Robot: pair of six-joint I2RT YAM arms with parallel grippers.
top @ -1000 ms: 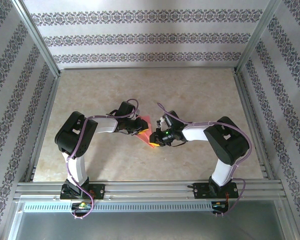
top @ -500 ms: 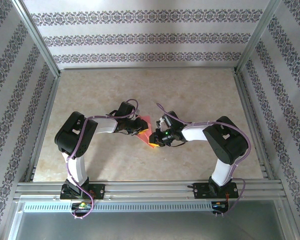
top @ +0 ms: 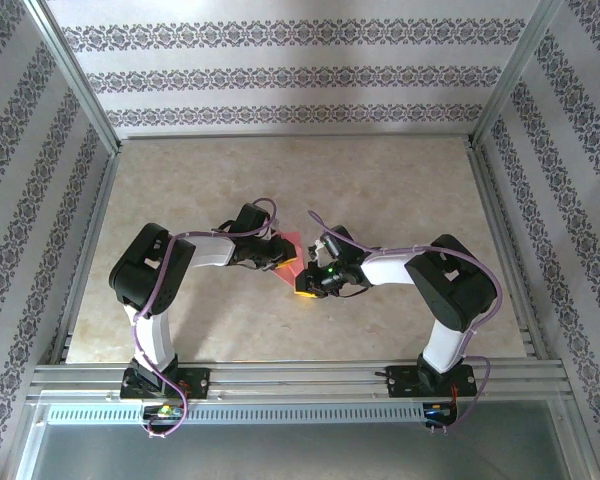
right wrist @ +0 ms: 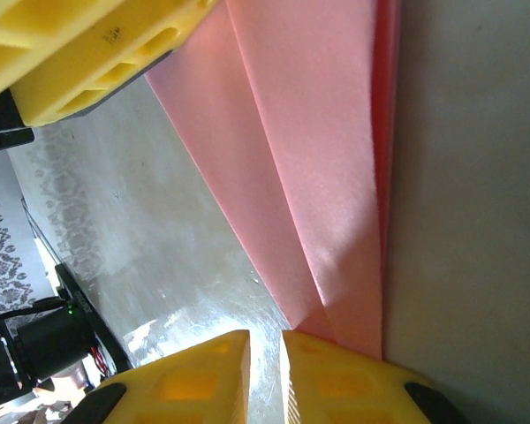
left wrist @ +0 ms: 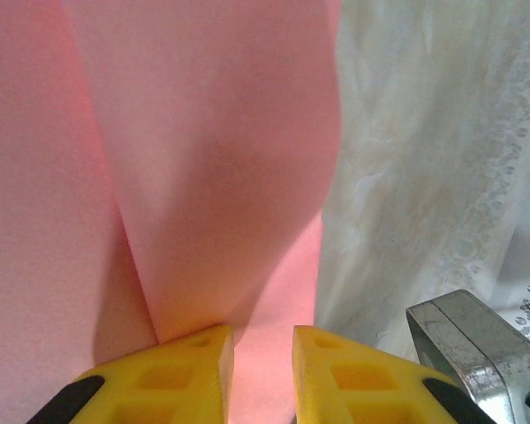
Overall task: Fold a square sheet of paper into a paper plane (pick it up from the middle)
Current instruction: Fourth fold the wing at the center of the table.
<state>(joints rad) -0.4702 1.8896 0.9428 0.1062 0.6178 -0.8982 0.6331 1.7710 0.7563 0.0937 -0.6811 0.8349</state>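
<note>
**Folded pink-red paper lying between two narrowly parted grippers**

In the top view, most of the frame is taken up by the beige marbled table (top: pixel 280 180), which is enclosed by patterned walls (top: pixel 300 75). An aluminium rail (top: pixel 300 378) runs across the lower part.

The left arm (top: pixel 155 270) is bent in from lower left and the right arm (top: pixel 450 285) from lower right. Their wrists are brought close together just below the centre of the frame.

Between them lies the folded sheet of pink-red paper (top: pixel 292 246), seen as a small pointed shape on the table.

In the left wrist view, the paper (left wrist: pixel 203 177) covers the left and centre, and a raised flap runs down to the left gripper (left wrist: pixel 262 340). Its yellow fingertips stand a narrow gap apart, with paper seen behind the gap.

In the right wrist view, layered flaps of the paper (right wrist: pixel 309 159) taper down to the right gripper (right wrist: pixel 266 344), whose fingertips are likewise held narrowly apart. The paper's tip touches the right-hand fingertip.

Whether either gripper has the paper pinched cannot be told.
</note>
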